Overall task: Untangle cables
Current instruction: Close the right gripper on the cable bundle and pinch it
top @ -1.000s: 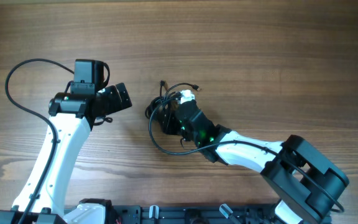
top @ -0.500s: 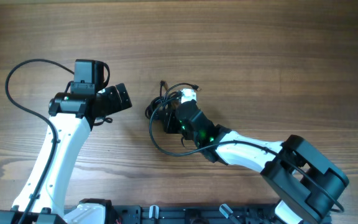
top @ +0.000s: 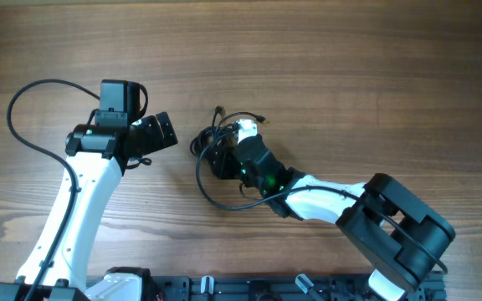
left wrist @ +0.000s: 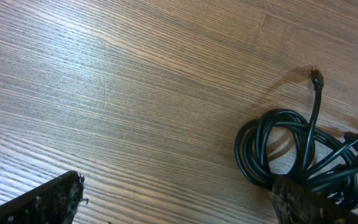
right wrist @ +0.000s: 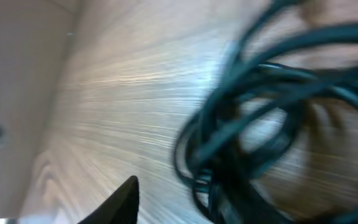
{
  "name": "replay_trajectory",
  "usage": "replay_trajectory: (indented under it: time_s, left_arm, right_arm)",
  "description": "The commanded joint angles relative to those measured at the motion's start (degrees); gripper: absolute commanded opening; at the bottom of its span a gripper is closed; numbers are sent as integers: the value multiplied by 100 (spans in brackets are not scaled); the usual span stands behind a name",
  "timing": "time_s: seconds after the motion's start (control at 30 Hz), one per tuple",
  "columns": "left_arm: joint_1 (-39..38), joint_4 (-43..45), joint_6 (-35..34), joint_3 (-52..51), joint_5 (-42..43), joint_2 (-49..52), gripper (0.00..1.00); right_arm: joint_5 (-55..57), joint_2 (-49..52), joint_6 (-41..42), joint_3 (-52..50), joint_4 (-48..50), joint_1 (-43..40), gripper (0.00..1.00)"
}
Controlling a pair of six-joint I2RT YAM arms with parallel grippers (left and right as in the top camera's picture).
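Wood table (top: 350,67) | left end effector (left wrist: 176,193) spread | right end effector (top: 224,157) on cables (left wrist: 253,171), grip unclear

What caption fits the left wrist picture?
Black cables bunched in loops on the wooden table, one plug poking out.

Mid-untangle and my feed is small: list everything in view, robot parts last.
cables: one tangled bunch, strand count unclear, black, middle of table
table: one, brown wood, under everything
left arm: one, white and black, left side
arm lead: one, thick black, looping off the left arm
right arm: one, white and black, reaching in from lower right
left pincer: one, black, open, left of the bunch, apart from it
right pincer: one, black, at the bunch; grip unclear
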Motion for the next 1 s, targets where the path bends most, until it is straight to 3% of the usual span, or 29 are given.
replay_trajectory:
  time_s: [0.0, 0.13, 0.5, 0.73, 0.8, 0.97]
  left_arm:
    - [24, 22, -31, 98, -94, 7, 100]
    - [24, 22, -31, 98, -94, 7, 100]
    - [24, 17, -31, 98, 17, 7, 100]
    - [24, 17, -33, 98, 17, 7, 100]
    - [24, 17, -33, 98, 20, 7, 100]
    - [24, 17, -33, 98, 83, 7, 100]
  right_arm:
    - [-463, 120, -33, 55, 293, 52, 44]
    - [-214, 125, -55, 55, 79, 57, 50]
    - [20, 614, -35, 55, 345, 57, 49]
    - [273, 931, -46, 61, 555, 57, 37]
    - [273, 1019, -48, 61, 625, 57, 38]
    - [229, 1023, -48, 61, 638, 57, 55]
